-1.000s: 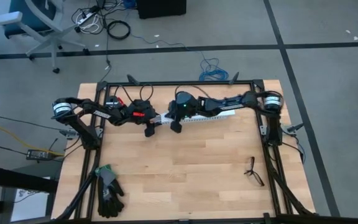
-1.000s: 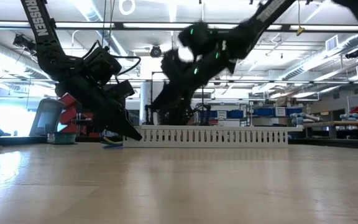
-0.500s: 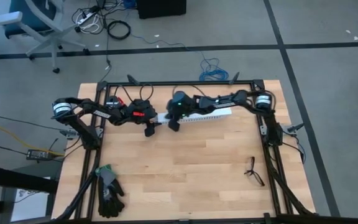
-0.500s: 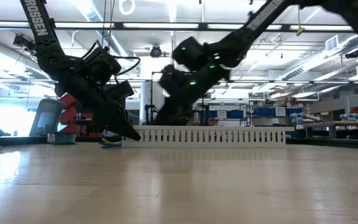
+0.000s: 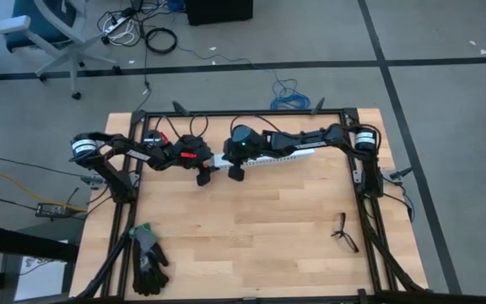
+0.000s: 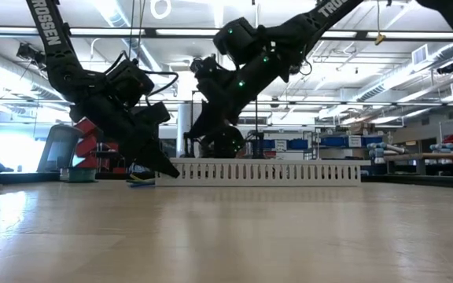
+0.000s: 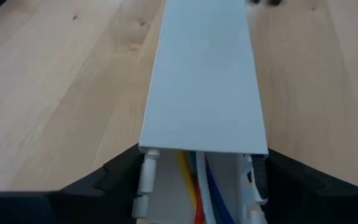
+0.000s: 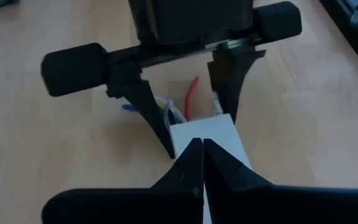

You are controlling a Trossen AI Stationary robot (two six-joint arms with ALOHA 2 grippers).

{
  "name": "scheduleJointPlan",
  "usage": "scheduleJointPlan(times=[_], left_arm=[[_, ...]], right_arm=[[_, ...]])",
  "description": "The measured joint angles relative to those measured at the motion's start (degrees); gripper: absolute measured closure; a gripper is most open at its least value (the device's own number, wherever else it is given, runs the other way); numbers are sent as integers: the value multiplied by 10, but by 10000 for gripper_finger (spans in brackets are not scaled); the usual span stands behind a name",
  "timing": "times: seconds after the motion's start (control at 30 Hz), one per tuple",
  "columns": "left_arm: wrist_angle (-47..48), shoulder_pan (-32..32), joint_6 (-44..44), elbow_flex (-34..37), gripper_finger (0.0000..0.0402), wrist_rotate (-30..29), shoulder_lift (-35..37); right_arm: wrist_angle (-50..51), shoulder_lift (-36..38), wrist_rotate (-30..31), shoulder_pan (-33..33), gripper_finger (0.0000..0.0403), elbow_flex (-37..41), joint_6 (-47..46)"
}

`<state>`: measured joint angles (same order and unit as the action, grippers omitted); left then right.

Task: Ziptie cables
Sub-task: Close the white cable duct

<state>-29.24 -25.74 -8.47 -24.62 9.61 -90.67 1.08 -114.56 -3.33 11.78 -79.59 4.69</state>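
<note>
At the table's (image 5: 251, 219) back edge, left gripper (image 5: 203, 176) clamped on one end of the white duct (image 5: 268, 158), fingers (image 7: 114, 174) spread wide against its two sides, cables (image 7: 194, 186) lying inside the duct's open end between those fingers. Facing it from the duct's far side, right gripper (image 8: 197, 163) pinched tight, tips meeting above the duct's lid (image 8: 207, 134), cables poking out just past it.

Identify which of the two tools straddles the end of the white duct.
The left tool: its fingers sit either side of the white duct, where the cables show. The right tool is pinched shut instead.
</note>
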Motion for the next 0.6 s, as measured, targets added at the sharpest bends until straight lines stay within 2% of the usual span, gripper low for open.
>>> scheduleJointPlan(times=[0.17, 0.3, 0.47, 0.6], left_arm=[[5, 0, -1, 0, 104, 0, 0], [-1, 0, 3, 0, 83, 0, 1], [-14, 0, 14, 1, 79, 21, 34], [18, 0, 11, 1, 79, 21, 87]], right_arm=[[21, 2, 0, -4, 403, 0, -5], [37, 6, 33, -6, 403, 0, -5], [50, 22, 38, -7, 403, 3, -3], [47, 57, 55, -7, 403, 32, -4]])
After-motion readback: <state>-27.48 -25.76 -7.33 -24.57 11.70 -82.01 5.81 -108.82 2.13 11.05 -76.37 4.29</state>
